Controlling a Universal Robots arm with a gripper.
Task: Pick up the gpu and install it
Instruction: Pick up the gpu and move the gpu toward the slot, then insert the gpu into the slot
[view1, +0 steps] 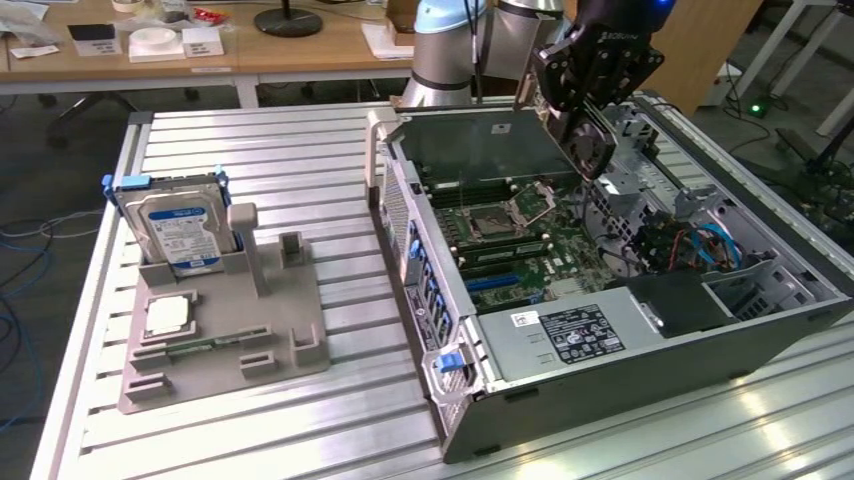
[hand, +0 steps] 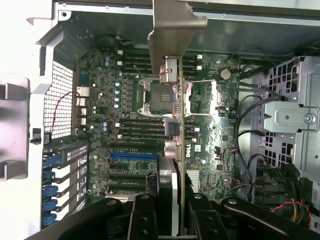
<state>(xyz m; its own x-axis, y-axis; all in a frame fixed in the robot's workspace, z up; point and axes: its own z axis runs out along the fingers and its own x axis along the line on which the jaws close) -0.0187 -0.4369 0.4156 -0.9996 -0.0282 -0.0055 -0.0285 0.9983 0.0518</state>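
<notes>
Closest to the wrist camera, my black fingers (hand: 142, 220) are pinching the gpu (hand: 173, 130) between them. The card shows edge-on, with its silver end bracket (hand: 172, 30) at the end away from the grip. Past the card is the motherboard (hand: 210, 115), with the open processor socket (hand: 159, 92) directly behind the card's line and a blue slot (hand: 132, 156) off to one side; the gpu is not yet seated in any slot. In the exterior view, nearest first, I see the slatted metal tabletop (view1: 267, 430), then the open computer case (view1: 667, 370) lying on its side with a labelled power supply (view1: 574, 335) at its near end. To the exterior view's left of the case is a grey holder (view1: 294, 320). A small square processor chip (view1: 167, 315) lies flat on it, and farther back a blue-labelled hard drive (view1: 174, 230) stands upright in it. Deeper in, the gpu hangs tilted in the air over the far half of the case, above the board, fan face toward the camera, touching only the fingers. Behind that are the arm's base (view1: 447, 45) and a wooden desk (view1: 307, 55) with small boxes on it.
</notes>
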